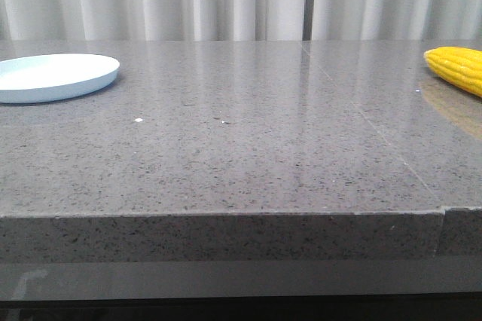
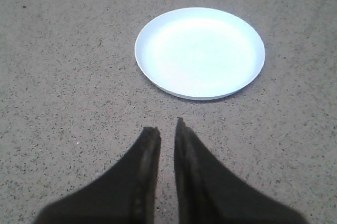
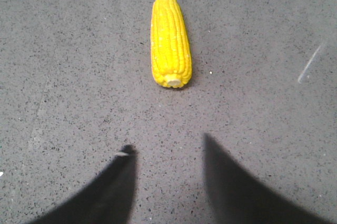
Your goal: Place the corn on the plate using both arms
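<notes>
We judge the corn (image 3: 170, 41) to be stiff, fairly light and rounded, so it may roll or slip on the smooth stone table (image 1: 241, 148); we would take it across its thick middle, not the tapered tip. It lies flat at the table's far right, its pale cut end toward our right gripper (image 3: 167, 153), whose fingers stand apart and empty above the surface, short of the cob. The plate (image 2: 152, 61) sits bare at the far left, well apart from the corn. Our left gripper (image 2: 167, 134) hangs near it, fingers nearly together, holding nothing.
</notes>
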Robot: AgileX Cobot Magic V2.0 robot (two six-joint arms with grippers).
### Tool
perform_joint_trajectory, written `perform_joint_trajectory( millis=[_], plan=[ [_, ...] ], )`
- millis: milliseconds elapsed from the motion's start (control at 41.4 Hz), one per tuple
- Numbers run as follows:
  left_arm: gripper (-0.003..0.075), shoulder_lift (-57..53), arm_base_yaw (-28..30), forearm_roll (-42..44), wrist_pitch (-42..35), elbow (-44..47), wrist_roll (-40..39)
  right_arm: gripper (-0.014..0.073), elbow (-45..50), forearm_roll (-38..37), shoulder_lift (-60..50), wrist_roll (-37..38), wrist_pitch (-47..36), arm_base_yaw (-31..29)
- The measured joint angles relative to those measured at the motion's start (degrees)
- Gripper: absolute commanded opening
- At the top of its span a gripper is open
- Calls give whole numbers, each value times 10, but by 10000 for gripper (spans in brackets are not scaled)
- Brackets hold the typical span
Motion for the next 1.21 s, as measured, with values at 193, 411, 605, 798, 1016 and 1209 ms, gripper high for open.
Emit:
perform_joint_trajectory(
  millis=[193,411,605,798,1016,1209],
  plan=[
    [512,1,0,19,-6,0,0,654,0,0,13,0,0,0],
    [543,22,0,31,-13,-1,0,654,0,0,18,0,0,0],
    [542,111,3,50,-1,-47,0,654,0,0,18,0,0,0],
    [542,226,59,47,11,-135,2,654,0,-1,18,0,-1,0],
    [542,360,122,-116,71,-236,141,654,0,-1,18,0,-1,0],
    [503,461,131,-212,75,-307,195,654,0,-1,18,0,-1,0]
  ],
)
